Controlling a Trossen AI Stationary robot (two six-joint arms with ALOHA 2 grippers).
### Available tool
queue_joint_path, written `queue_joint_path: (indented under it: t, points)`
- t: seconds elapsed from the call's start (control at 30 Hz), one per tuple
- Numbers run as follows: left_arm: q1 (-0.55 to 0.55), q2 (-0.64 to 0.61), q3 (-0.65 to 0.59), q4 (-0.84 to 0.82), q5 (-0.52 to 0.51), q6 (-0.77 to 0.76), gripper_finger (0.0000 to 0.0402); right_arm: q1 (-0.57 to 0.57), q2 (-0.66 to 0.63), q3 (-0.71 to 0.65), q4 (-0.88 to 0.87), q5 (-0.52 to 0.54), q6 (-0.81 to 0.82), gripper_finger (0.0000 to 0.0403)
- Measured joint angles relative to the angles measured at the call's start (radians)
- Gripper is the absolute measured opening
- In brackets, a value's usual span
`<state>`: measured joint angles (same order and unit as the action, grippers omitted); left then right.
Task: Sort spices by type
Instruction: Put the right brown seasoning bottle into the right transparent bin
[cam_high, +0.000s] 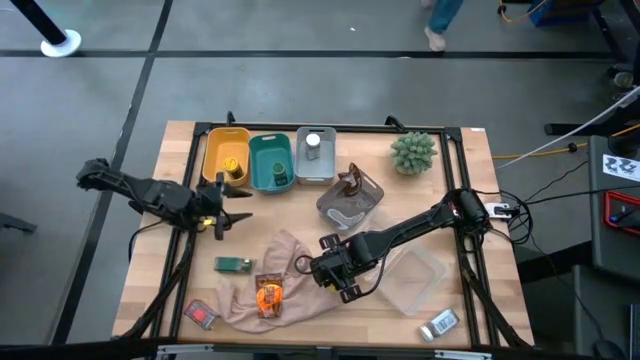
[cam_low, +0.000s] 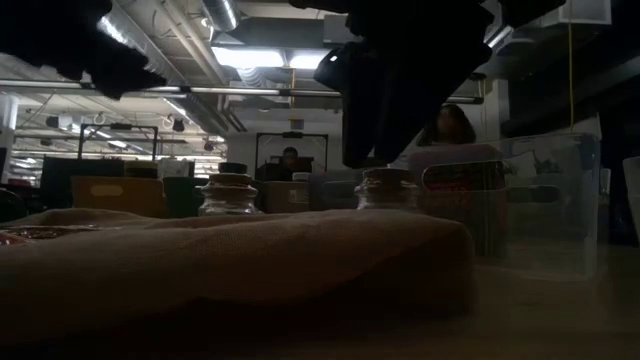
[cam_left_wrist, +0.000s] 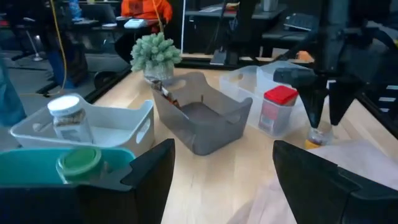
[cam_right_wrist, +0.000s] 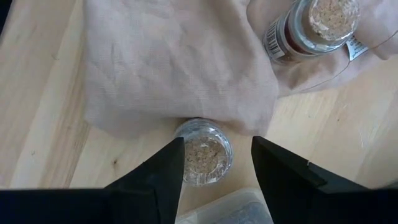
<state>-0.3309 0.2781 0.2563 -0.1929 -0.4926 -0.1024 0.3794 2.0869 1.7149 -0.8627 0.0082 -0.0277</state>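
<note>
My right gripper (cam_right_wrist: 217, 142) is open and points down over a small cork-topped glass jar (cam_right_wrist: 202, 152), one finger on either side, just above it in the low view (cam_low: 388, 190). The jar stands on the wood at the beige cloth's edge (cam_right_wrist: 180, 68). A second labelled jar (cam_right_wrist: 314, 28) sits on the cloth nearby. On the table lie a green box (cam_high: 233, 264), an orange sachet (cam_high: 268, 295) on the cloth, and a red packet (cam_high: 200, 313). My left gripper (cam_high: 228, 212) is open, hovering near the yellow bin (cam_high: 225, 155).
Along the far side stand a teal bin (cam_high: 270, 160), a white bin (cam_high: 315, 155) holding a jar, and a dark grey bin (cam_high: 350, 195) with a brown sachet. A clear container (cam_high: 415, 280) is beside my right arm. A green plant ball (cam_high: 413, 150) sits far right, and a silver item (cam_high: 440, 323) near right.
</note>
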Motion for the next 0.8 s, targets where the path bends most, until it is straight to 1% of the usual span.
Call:
queue_joint_path:
  t: [0.23,0.37,0.53,0.8]
  points:
    - [0.000,-0.196,-0.124,-0.001,0.004,0.025,0.0255,0.000,0.000,0.000,0.000,0.000,0.000,0.0186]
    - [0.000,-0.275,-0.172,0.004,0.005,0.054,0.0255,0.000,0.000,0.000,-0.001,0.000,0.000,0.0186]
    - [-0.001,-0.274,-0.174,0.019,0.011,0.103,0.0255,0.000,0.000,0.000,-0.003,0.000,0.000,0.0186]
    - [-0.001,-0.273,-0.173,0.003,0.011,0.084,0.0255,0.000,0.000,0.000,-0.004,0.000,0.001,0.0186]
